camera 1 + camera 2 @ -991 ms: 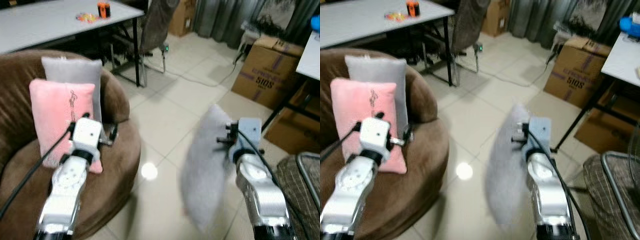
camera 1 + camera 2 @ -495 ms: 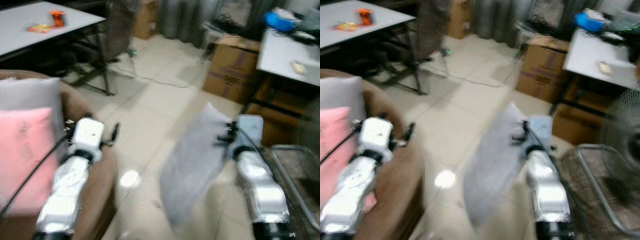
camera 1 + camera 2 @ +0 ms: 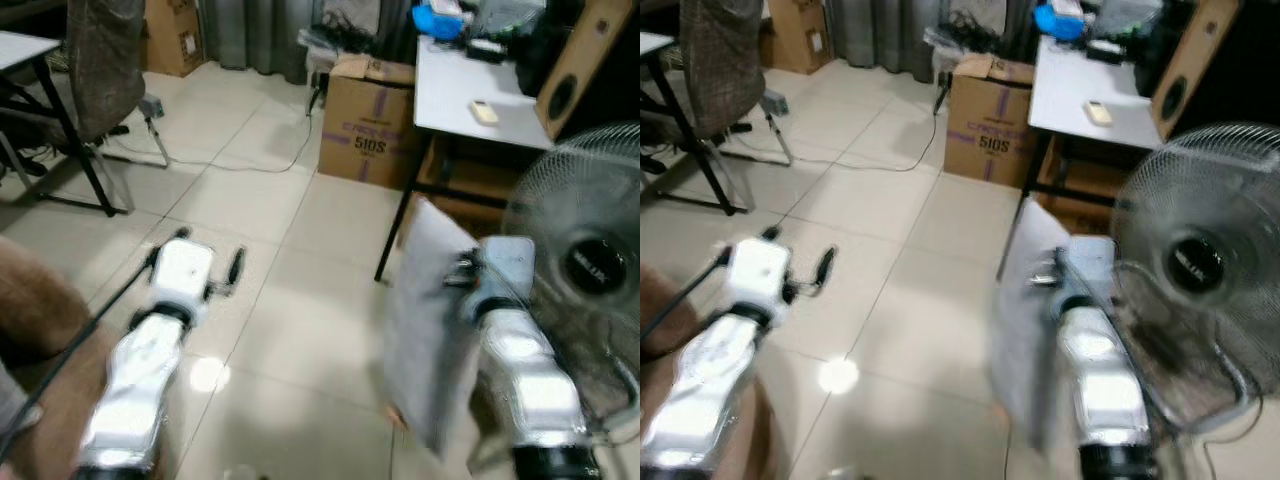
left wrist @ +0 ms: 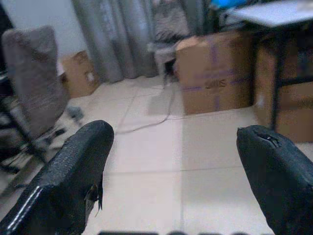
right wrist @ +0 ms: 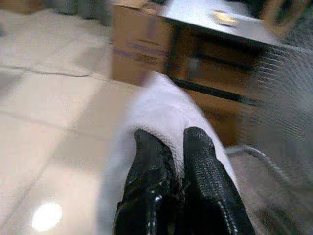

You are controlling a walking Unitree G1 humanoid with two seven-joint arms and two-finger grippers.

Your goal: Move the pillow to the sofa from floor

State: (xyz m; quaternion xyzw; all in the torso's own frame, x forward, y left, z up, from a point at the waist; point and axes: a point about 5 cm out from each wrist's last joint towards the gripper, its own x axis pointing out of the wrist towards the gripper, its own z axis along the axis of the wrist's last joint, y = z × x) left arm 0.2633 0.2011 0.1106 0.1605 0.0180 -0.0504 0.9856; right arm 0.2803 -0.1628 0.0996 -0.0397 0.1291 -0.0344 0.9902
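Already lifted: pillow (image 3: pixel 425 340) off the floor, pinched by the right end effector (image 5: pixel 173 147).
Left end effector (image 4: pixel 176 166): spread wide, empty.
Remaining: carry to the sofa (image 3: pixel 40 330), set down.

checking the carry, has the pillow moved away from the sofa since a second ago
Yes. The pillow, pinched in the right hand, hung near the brown sofa a second ago; now it hangs by the fan and cardboard box, with the sofa off to the robot's left.

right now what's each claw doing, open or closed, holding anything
Left claw: open, empty, over the tiled floor.
Right claw: closed on the grey pillow, held off the floor.
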